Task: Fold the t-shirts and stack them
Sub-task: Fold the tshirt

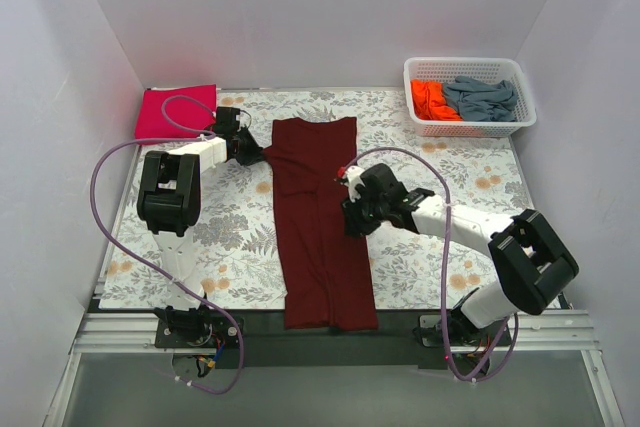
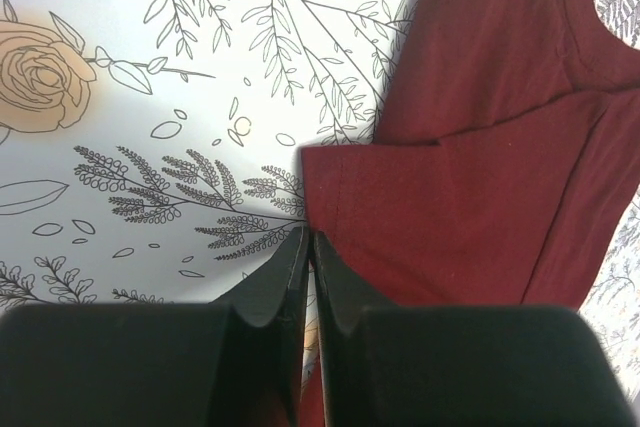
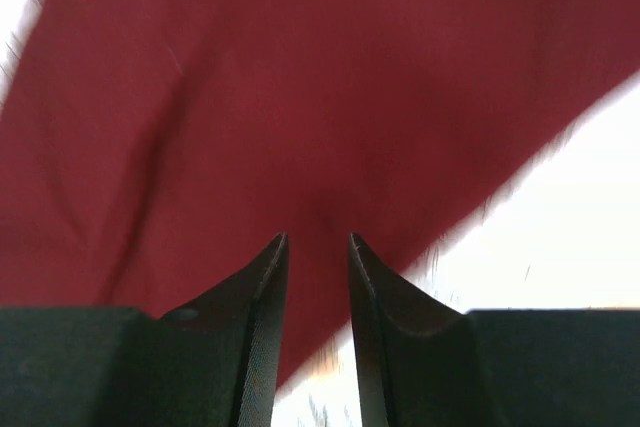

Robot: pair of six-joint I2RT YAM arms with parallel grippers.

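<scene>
The dark maroon t-shirt (image 1: 322,247) lies flat on the floral cloth, folded into a long narrow strip running from the back to the near edge. My left gripper (image 1: 250,154) is at its left edge by the folded-in sleeve. In the left wrist view the gripper (image 2: 308,237) is shut, tips at the edge of the shirt (image 2: 480,177), with nothing clearly held. My right gripper (image 1: 350,219) is over the strip's right edge. In the right wrist view it (image 3: 318,239) is narrowly open above the maroon cloth (image 3: 300,97). A folded magenta-pink t-shirt (image 1: 172,112) lies at the back left.
A white lattice basket (image 1: 462,62) stands at the back right, holding the orange t-shirt (image 1: 430,99) and the grey-blue t-shirt (image 1: 482,97). The floral table cloth (image 1: 230,227) covers the table. White walls close in the left, back and right sides.
</scene>
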